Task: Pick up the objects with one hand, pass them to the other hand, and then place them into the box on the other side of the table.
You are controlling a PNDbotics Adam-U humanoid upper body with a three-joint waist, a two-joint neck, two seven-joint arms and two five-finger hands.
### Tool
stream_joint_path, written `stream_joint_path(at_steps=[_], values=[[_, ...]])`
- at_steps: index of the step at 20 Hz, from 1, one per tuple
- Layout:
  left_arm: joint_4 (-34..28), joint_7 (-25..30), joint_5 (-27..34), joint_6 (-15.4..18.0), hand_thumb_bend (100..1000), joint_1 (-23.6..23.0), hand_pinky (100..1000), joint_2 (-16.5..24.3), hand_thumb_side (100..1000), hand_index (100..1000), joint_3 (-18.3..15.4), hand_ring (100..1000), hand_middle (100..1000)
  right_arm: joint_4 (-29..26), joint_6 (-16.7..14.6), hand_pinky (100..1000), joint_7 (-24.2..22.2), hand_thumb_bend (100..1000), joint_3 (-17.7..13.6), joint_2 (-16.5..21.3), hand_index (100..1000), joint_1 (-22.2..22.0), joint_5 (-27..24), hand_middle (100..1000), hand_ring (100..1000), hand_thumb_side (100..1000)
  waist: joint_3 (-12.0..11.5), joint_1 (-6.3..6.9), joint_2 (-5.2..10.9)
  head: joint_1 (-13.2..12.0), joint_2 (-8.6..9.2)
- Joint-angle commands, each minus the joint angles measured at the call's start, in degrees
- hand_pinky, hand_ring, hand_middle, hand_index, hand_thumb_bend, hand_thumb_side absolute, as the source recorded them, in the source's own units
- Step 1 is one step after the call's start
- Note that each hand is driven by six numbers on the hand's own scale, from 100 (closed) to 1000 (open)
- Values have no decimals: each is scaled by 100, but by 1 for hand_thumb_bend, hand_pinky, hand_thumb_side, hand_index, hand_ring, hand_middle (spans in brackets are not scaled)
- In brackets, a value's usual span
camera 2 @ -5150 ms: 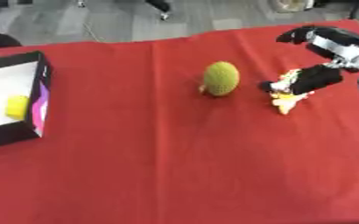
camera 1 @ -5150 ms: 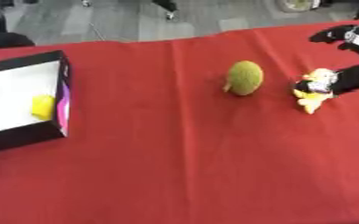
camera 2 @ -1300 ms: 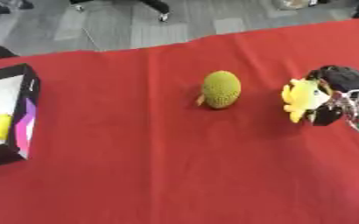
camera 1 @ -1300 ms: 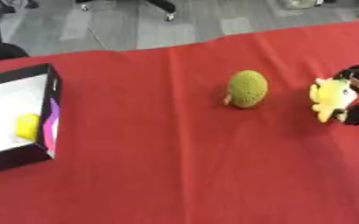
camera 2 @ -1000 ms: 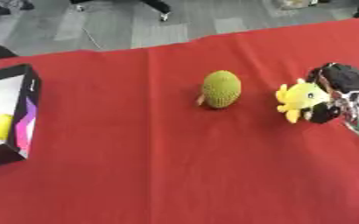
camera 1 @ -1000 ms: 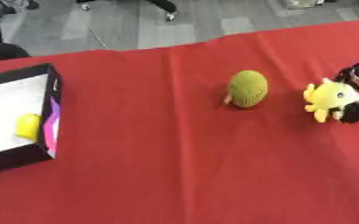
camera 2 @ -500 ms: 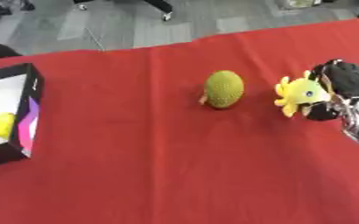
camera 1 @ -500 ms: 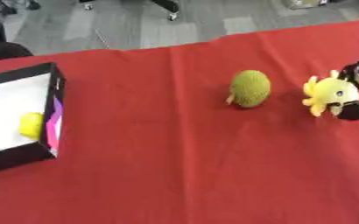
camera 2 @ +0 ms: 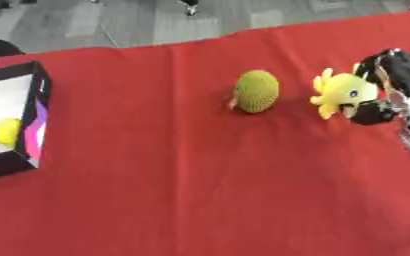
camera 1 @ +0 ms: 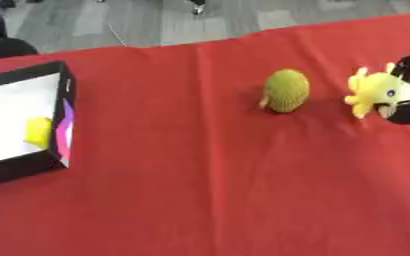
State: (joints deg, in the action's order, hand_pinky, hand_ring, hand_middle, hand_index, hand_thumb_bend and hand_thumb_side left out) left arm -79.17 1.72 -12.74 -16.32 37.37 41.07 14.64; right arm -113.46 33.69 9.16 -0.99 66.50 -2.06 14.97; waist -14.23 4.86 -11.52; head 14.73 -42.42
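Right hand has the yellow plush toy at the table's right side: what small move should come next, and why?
Probably carry the yellow plush toy toward the table's middle for the handover. The right hand is curled round it, the left hand is out of view, and the black box with white floor sits far left, past the green bumpy ball.

A box (camera 1: 64, 107) sits at the bench's (camera 1: 200, 200) left edge with a small block (camera 1: 38, 131) inside it. Near the middle, toward the far side, lies a ball (camera 2: 256, 91). Just right of it, a plush toy (camera 2: 341, 93) is held in the right hand (camera 2: 392, 92) at the right edge.
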Motion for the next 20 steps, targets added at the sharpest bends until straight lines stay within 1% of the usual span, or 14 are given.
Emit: stream_joint_path(at_steps=[1, 6, 9, 11, 15, 17, 20], values=[[-19, 4, 9, 19, 100, 41, 829, 265, 532, 763, -78, 706, 646, -112, -120, 748, 104, 294, -52, 293, 498, 135, -309, 396, 642, 100, 25, -111, 266, -113, -149], [5, 24, -10, 29, 100, 11, 829, 277, 534, 763, -72, 704, 645, -113, -304, 698, 135, 275, 42, 260, 495, 257, -669, 393, 632, 100, 62, -167, 382, -311, -169], [16, 25, -9, 31, 100, -5, 829, 282, 535, 762, -78, 703, 644, -113, -407, 667, 171, 265, 104, 200, 494, 325, -903, 392, 627, 100, 73, -185, 430, -358, -170], [19, 28, -5, 36, 100, -12, 829, 286, 536, 763, -79, 701, 644, -113, -464, 630, 198, 249, 149, 135, 494, 380, -1045, 392, 624, 100, 83, -196, 461, -375, -170], [16, 28, 5, 42, 100, -19, 829, 297, 536, 764, -90, 700, 644, -113, -600, 580, 252, 225, 256, -65, 494, 542, -1363, 393, 621, 100, 105, -216, 524, -429, -170], [10, 22, 15, 44, 100, -19, 829, 295, 537, 764, -104, 699, 644, -113, -640, 536, 282, 192, 325, -229, 494, 706, -1548, 393, 617, 100, 116, -222, 557, -470, -170], [-10, 13, 28, 50, 100, -15, 828, 305, 534, 766, -119, 698, 647, -113, -661, 511, 363, 169, 445, -481, 494, 970, -1784, 394, 615, 100, 125, -222, 597, -502, -170]])
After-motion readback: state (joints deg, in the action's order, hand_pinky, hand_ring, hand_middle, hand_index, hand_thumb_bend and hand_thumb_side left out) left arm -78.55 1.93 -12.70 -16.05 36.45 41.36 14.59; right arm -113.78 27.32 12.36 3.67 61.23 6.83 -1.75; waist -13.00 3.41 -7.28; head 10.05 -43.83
